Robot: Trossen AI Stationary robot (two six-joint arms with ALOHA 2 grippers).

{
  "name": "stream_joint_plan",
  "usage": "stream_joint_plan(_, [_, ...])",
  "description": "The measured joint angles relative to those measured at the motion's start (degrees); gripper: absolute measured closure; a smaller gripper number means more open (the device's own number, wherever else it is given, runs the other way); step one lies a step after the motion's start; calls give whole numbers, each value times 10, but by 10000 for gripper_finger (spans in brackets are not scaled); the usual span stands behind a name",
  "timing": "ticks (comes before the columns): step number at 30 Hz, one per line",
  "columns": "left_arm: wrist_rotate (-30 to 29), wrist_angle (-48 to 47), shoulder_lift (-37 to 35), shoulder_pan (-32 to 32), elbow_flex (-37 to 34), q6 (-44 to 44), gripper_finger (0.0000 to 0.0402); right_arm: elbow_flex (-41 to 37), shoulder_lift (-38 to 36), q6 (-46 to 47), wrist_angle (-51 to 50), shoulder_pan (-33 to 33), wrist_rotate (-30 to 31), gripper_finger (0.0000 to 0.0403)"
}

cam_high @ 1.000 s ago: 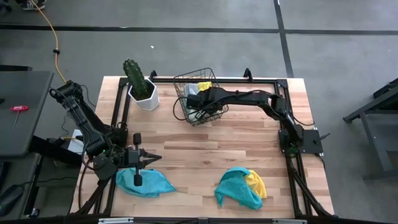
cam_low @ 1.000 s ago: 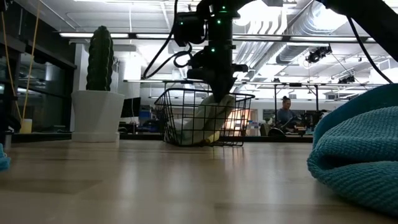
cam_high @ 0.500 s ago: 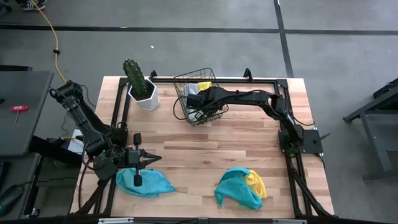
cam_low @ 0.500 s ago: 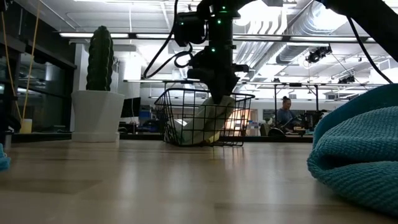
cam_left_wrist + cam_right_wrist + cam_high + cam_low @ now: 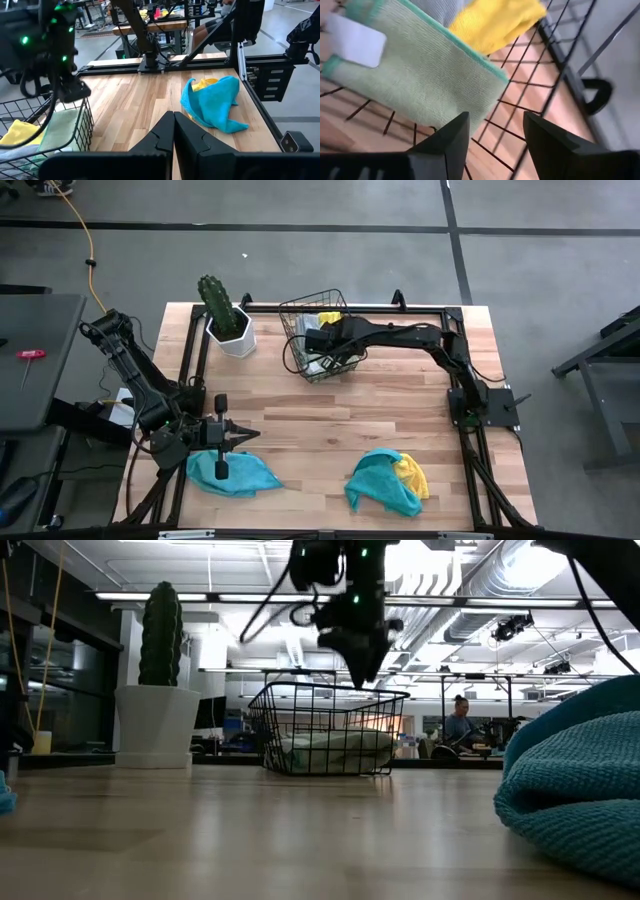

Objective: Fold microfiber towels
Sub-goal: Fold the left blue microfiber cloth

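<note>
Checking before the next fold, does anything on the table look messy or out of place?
Two things are untidy. A teal towel lies crumpled over a yellow towel at the table's near edge, unfolded. Another teal towel is bunched beside the shut left end effector. The folded green towel sits neatly in the basket.

Grey floor (image 5: 300,260), ceiling ducts (image 5: 520,570)
</note>
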Motion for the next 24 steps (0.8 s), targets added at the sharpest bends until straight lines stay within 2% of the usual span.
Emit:
stream_joint_plan(6, [0,-4,0,-15,0,0,401,0,-46,-20,-10,66,110,226])
stream_joint_plan(9, [-1,-4,0,-29,0,0,401,0,-69,-11,-34,104,126,226])
stream_joint_plan(13, [-24,-1,0,-45,0,0,402,-1,-96,38,-87,156,142,226])
stream_joint_plan(17, [-46,0,0,-56,0,0,401,-12,-121,101,-117,208,184,226])
stream_joint_plan(20, [-49,0,0,-59,0,0,401,-92,-168,127,-86,237,194,226])
stream_joint_plan(24, [-50,0,0,-59,0,0,402,-286,-266,210,-15,260,169,226])
